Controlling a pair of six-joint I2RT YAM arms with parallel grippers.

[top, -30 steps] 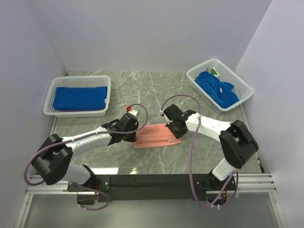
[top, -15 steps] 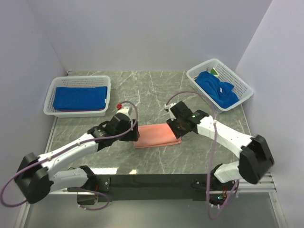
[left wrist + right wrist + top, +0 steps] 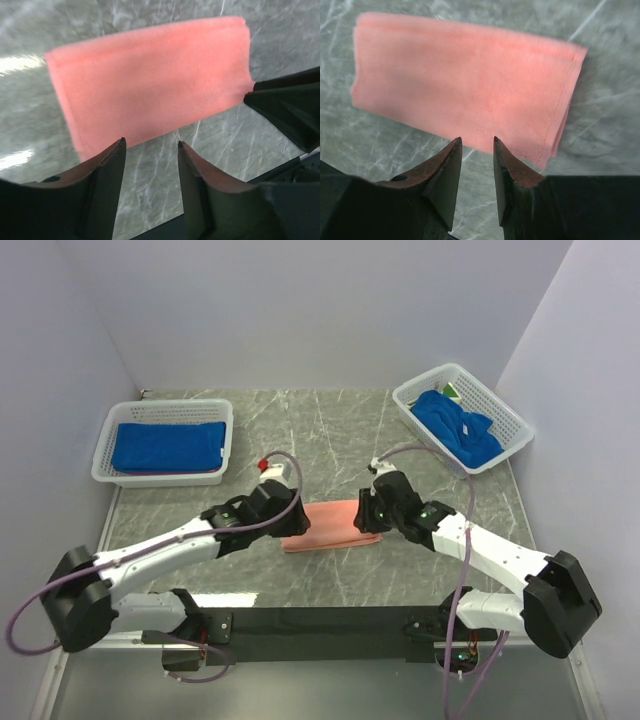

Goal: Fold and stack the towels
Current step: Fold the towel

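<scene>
A salmon-pink towel (image 3: 330, 525) lies folded flat on the marble table between the two arms. My left gripper (image 3: 290, 518) hovers at its left end, open, with only bare table between the fingers. The left wrist view has the pink towel (image 3: 150, 85) just beyond the left gripper (image 3: 151, 141). At the towel's right end my right gripper (image 3: 368, 512) is open too and holds nothing. In the right wrist view the pink towel (image 3: 465, 85) lies just past the right gripper (image 3: 476, 138). A folded royal blue towel (image 3: 168, 446) and a crumpled blue towel (image 3: 455, 427) lie in baskets.
A white lattice basket (image 3: 165, 406) stands at the back left and another white basket (image 3: 510, 415) at the back right, with a bit of pale green cloth (image 3: 450, 392) under the blue. White walls close three sides. A black rail (image 3: 320, 622) runs along the near edge.
Both grippers have opened and risen off the pink towel's ends. The towel now lies free and flat.
</scene>
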